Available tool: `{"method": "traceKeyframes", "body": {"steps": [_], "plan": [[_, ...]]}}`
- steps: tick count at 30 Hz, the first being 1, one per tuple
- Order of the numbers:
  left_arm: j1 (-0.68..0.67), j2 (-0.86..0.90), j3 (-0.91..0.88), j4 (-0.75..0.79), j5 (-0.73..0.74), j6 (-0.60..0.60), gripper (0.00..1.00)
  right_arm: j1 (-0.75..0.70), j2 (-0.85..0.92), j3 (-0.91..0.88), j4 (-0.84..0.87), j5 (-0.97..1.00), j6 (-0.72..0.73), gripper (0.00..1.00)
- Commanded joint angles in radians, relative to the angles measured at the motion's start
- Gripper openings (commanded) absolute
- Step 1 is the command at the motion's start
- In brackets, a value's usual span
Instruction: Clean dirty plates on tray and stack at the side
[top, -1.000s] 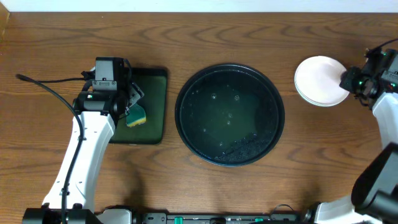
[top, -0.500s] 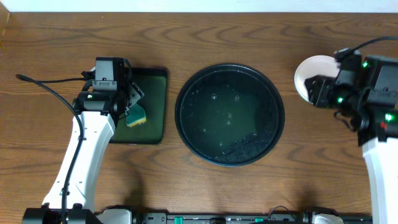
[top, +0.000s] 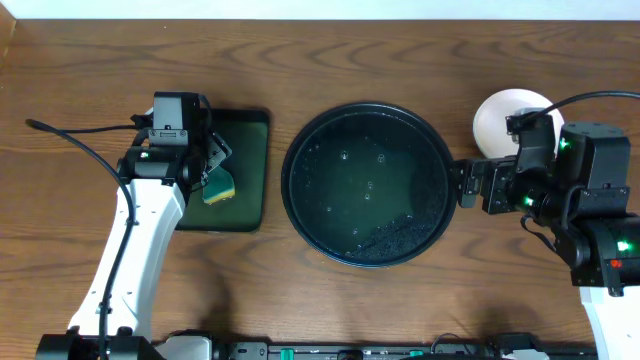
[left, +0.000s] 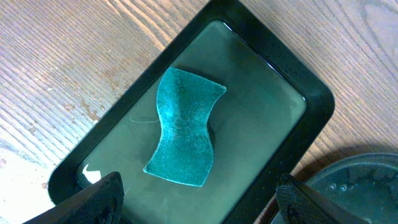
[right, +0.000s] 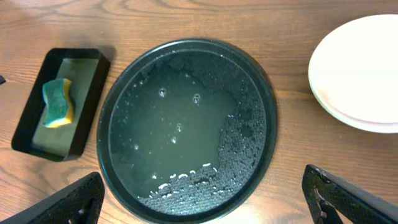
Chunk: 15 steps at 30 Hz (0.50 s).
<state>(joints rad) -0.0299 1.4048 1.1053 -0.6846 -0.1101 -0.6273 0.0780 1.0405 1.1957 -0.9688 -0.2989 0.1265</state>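
The round black tray (top: 292, 186) lies mid-table, wet and speckled, with no plate on it; the right wrist view looks down on it (right: 270, 118). White plates (top: 503, 118) sit stacked on the wood to its right, two rims showing (right: 364, 71). My right gripper (top: 466, 186) hovers open beside the tray's right edge, apart from the stack, nothing between its jaws (right: 202, 196). My left gripper (top: 214, 158) hangs open and empty (left: 199, 199) over a green-and-yellow sponge (left: 185, 127).
The sponge (top: 220, 186) rests in a small rectangular black tray (top: 252, 170) left of the round one, seen also in the right wrist view (right: 87, 121). A black cable (top: 70, 140) trails over the wood at far left.
My right arm has swung away from the plate stack toward the round tray, and its jaws have spread wide. The stack stays in place. The left arm has not moved.
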Motion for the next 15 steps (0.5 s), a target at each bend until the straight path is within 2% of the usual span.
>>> {"method": "traceKeyframes", "body": {"steps": [1,12,15], "plan": [[0.002,0.001,0.008,-0.004,-0.005,0.006,0.79,0.007,0.005,-0.006,-0.014,0.011,0.008,0.99],[0.002,0.001,0.008,-0.004,-0.006,0.006,0.8,0.006,-0.002,-0.022,-0.041,0.065,-0.005,0.99],[0.002,0.001,0.007,-0.004,-0.005,0.006,0.79,-0.002,-0.037,-0.078,0.011,0.066,-0.047,0.99]]}}
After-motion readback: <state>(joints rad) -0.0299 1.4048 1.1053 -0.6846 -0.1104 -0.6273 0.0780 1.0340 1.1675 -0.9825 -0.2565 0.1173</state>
